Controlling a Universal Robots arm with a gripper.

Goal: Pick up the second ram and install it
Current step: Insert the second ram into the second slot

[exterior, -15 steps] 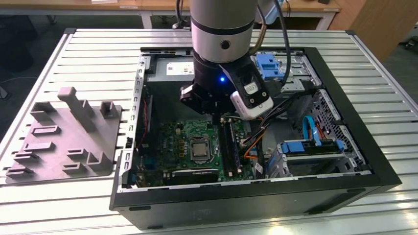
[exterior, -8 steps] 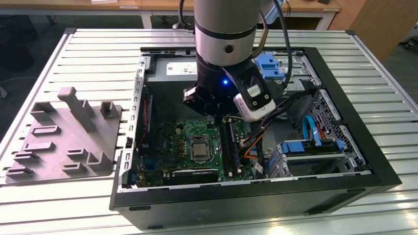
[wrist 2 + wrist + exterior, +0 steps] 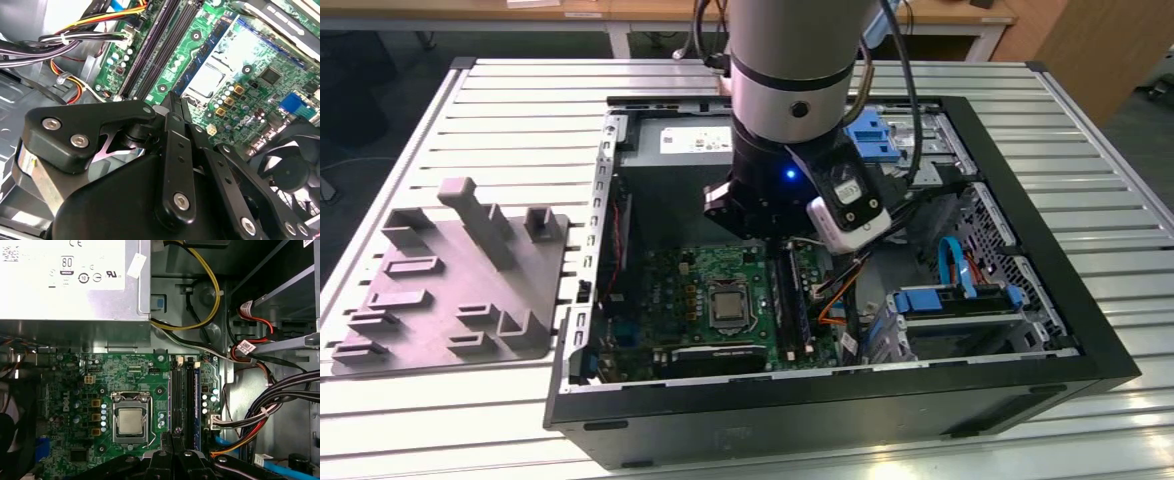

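My end effector (image 3: 173,434) hangs inside the open computer case (image 3: 854,410). Its fingers are drawn together with one end of the second ram between them, and the tips are just above one end of the memory slots (image 3: 182,400). The slots run just beside the processor (image 3: 130,421) on the green motherboard (image 3: 65,390). A long dark strip lies along them. The grey slotted block (image 3: 454,280) rests on the tabletop (image 3: 520,80), at the exterior view's left of the case.

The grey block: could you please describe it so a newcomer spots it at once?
Find the open case on the slatted table. The block lies beside it, at the exterior view's left. Only it is pale grey with upright posts.
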